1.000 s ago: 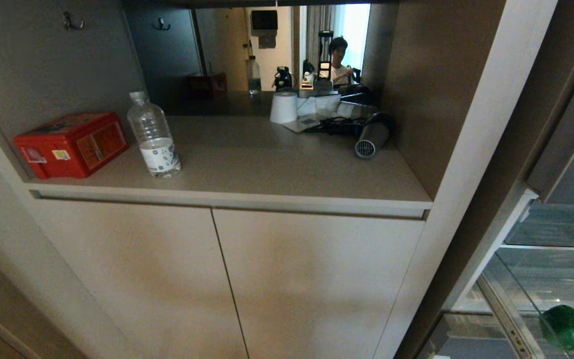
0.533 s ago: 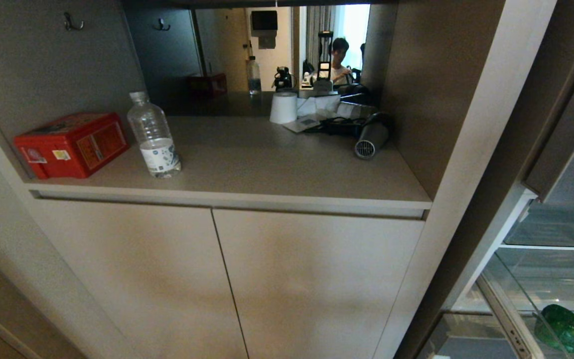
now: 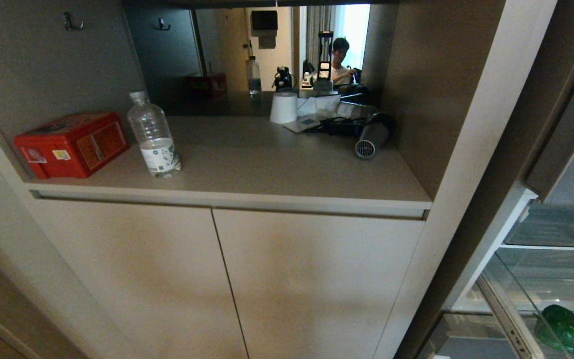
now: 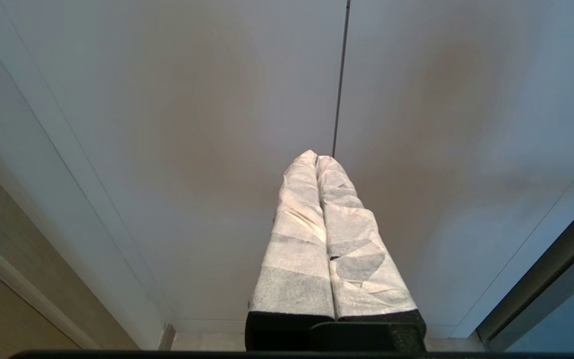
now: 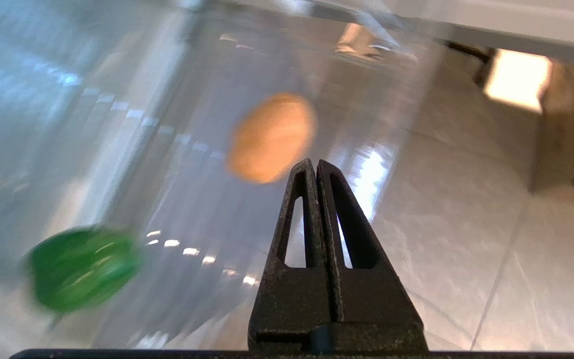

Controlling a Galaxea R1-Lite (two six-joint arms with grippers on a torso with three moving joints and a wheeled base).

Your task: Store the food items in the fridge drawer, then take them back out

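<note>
- Both food items lying inside the clear drawer (image 5: 117, 124): potato (image 5: 271, 138) and pepper (image 5: 81, 267), apart from each other, neither one touched.
- In the head view only the pepper (image 3: 563, 328) visible, low at the far right, behind the transparent wall of the drawer (image 3: 521, 294), under the glass shelf (image 3: 556, 227) of the open fridge.
- Right gripper (image 5: 316, 172) fully closed, fingers pressed together, nothing between them; tip hanging just before the potato, not in contact as far as visible.
- Left gripper (image 4: 317, 160) also closed and empty, wrapped fingers together, parked in front of the cabinet doors (image 4: 192, 124), away from the work.
- Step judged: storing seems done, since both items rest in the drawer; taking back out probably about to start, or the drawer about to be handled. Cannot tell which.
- Next move, if retrieval: opening the right fingers wide first, because closed fingers cannot go around the potato; then coming down over its middle, closing gently and lifting above the drawer wall.
- Risk judged: round potato may roll on the floor of the drawer if pushed by one finger only.
- Bottle (image 3: 154, 135) and red box (image 3: 70, 144) on the counter at left: not part of the job.
</note>
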